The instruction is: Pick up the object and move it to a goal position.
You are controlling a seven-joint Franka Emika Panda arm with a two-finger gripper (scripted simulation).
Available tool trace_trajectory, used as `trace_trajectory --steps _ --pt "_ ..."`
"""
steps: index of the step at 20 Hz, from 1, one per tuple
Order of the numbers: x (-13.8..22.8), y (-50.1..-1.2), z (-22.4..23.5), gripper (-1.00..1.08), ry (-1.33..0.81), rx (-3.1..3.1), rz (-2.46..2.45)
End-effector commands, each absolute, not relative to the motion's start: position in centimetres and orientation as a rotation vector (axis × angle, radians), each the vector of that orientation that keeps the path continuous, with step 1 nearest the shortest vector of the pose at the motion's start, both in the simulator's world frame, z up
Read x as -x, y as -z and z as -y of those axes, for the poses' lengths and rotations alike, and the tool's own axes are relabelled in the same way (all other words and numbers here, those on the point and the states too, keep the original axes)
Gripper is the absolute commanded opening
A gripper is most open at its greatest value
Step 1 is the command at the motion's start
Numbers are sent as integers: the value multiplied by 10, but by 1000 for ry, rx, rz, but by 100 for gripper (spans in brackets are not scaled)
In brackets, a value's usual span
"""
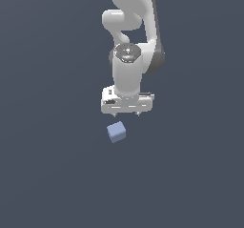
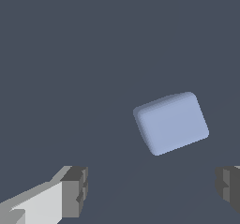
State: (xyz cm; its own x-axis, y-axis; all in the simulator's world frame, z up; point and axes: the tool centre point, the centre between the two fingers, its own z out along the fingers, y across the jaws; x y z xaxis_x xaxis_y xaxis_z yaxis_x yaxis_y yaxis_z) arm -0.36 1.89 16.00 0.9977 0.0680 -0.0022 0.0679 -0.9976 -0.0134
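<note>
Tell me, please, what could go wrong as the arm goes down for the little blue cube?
1. The cube is not between the open gripper fingers in the wrist view; a straight descent could land a finger on or beside it.
2. The cube sits rotated relative to the fingers, so closing may catch its corners and twist it.
3. In the exterior view the gripper hangs apart from the cube, so closing now would grasp nothing.

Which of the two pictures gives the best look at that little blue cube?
The wrist view: the cube shows larger there, its rounded edges plain. The exterior view shows it only small, below the open hand.
</note>
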Motion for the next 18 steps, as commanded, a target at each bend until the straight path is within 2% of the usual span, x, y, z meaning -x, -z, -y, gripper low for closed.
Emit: trace_trajectory --steps 1,18 --pt "4 -160 -19 100 -4 3126 106" --pt "1 -168 -30 100 -8 3134 100"
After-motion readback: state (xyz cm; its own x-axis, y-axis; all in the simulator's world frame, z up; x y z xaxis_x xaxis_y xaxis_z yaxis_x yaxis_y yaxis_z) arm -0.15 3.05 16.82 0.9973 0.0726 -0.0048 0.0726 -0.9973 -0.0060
